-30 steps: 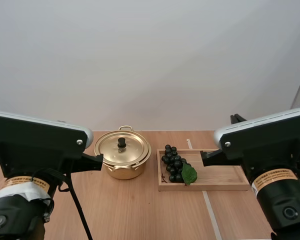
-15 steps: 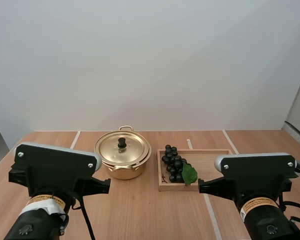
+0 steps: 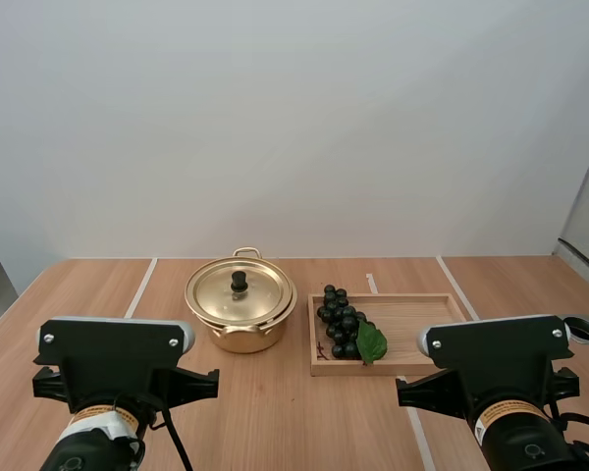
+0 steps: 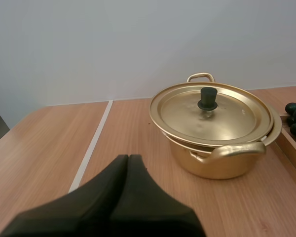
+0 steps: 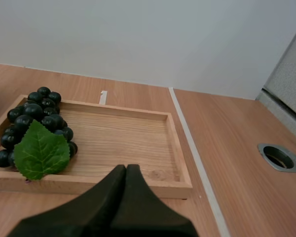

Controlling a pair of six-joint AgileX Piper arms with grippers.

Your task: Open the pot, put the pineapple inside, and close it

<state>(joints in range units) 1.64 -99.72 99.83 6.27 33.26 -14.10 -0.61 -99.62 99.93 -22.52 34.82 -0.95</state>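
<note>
Gold pot (image 3: 240,316), one, lid (image 3: 226,290) on; one grape bunch (image 3: 341,322) in one wooden tray (image 3: 427,339); left fingers (image 4: 106,195), right fingers (image 5: 108,200) pressed together.

Left arm (image 3: 113,361): sunk from mid-frame to lower left edge of the high view. Right arm (image 3: 493,355): likewise, to lower right. Pot (image 3: 240,304): left side, overlapped before, now uncovered
</note>
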